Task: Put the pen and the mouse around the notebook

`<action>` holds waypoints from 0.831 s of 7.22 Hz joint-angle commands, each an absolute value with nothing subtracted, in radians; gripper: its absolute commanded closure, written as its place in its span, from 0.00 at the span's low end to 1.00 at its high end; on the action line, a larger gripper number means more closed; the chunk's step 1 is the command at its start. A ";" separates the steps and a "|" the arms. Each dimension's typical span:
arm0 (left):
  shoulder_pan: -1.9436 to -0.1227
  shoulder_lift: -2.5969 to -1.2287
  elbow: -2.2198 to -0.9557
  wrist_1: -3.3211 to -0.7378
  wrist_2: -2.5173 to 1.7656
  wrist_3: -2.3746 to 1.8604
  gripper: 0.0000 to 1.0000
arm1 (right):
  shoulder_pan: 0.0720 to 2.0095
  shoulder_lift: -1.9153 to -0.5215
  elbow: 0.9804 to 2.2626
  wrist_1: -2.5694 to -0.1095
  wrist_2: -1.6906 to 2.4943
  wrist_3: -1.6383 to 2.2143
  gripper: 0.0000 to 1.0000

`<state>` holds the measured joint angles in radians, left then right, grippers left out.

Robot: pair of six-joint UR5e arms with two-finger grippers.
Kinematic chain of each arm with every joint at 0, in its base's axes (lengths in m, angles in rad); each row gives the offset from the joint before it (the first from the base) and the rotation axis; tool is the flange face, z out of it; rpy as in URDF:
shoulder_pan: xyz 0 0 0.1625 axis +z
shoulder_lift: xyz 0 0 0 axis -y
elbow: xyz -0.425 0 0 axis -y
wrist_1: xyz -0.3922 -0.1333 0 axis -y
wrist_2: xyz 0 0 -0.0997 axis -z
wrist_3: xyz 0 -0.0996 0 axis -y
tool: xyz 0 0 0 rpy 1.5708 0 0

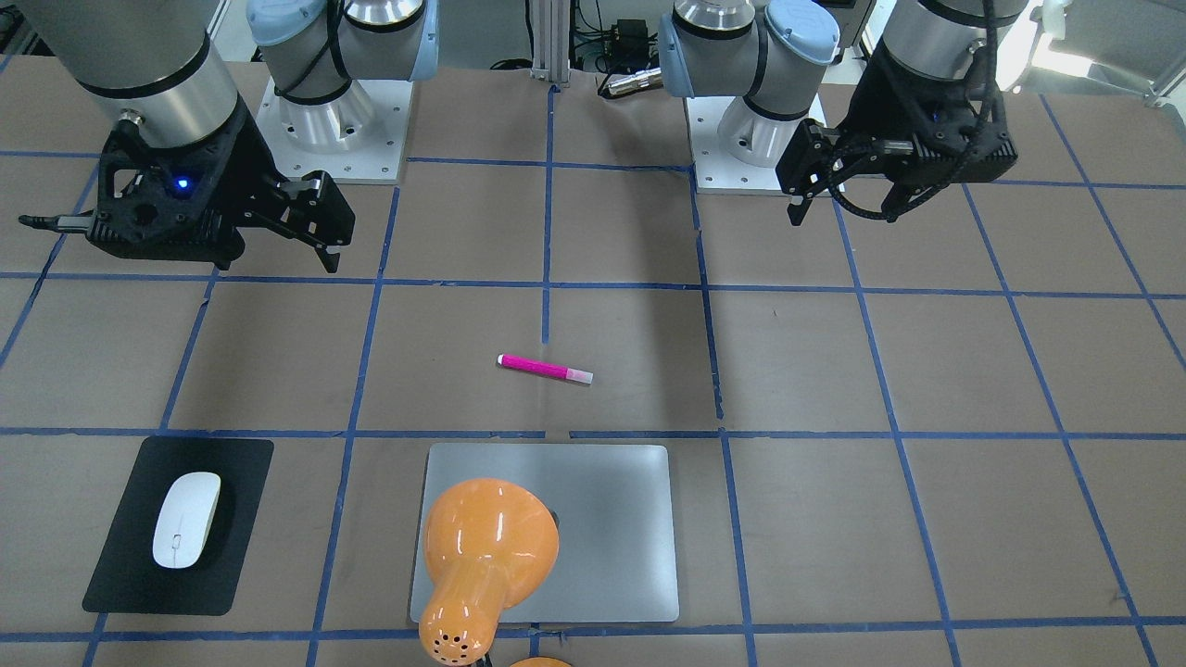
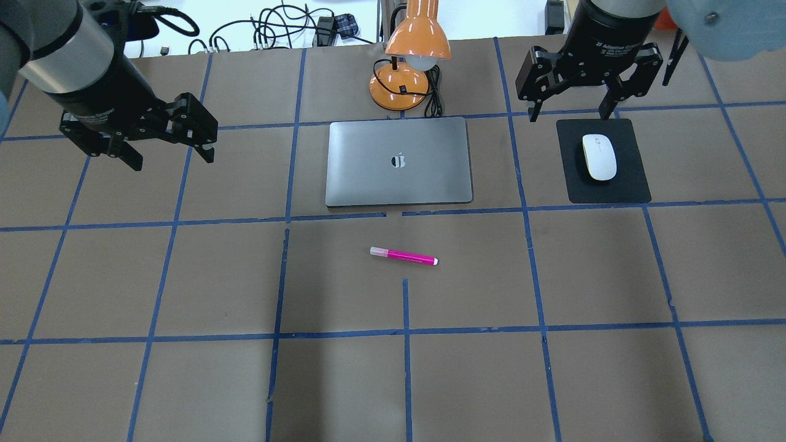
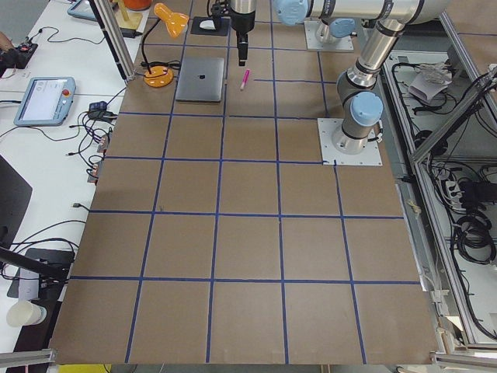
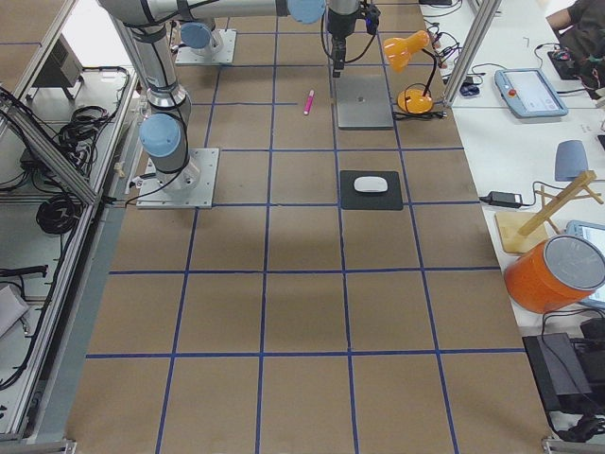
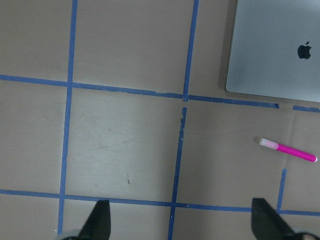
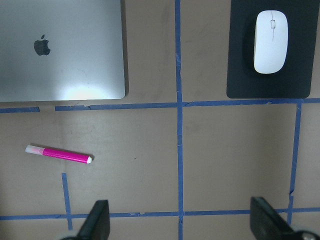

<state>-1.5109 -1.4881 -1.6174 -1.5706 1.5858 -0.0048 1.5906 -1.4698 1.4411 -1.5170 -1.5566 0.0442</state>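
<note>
The silver-grey notebook lies closed at the table's far middle. On the robot's side of it, the pink pen lies flat, parallel to its edge. The white mouse rests on a black mat to the notebook's right. My left gripper hovers open and empty, high over the table left of the notebook. My right gripper hangs open and empty above bare table on the robot's side of the mat. The right wrist view shows the mouse, pen and notebook ahead of its open fingers.
An orange desk lamp stands behind the notebook, and in the front-facing view its shade overhangs the lid. Blue tape lines grid the brown table. Cables lie along the far edge.
</note>
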 commanded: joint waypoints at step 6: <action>-1.531 -1.493 -1.600 -1.566 1.600 -0.025 0.00 | 1.585 -1.473 1.448 -1.522 -1.551 0.046 0.00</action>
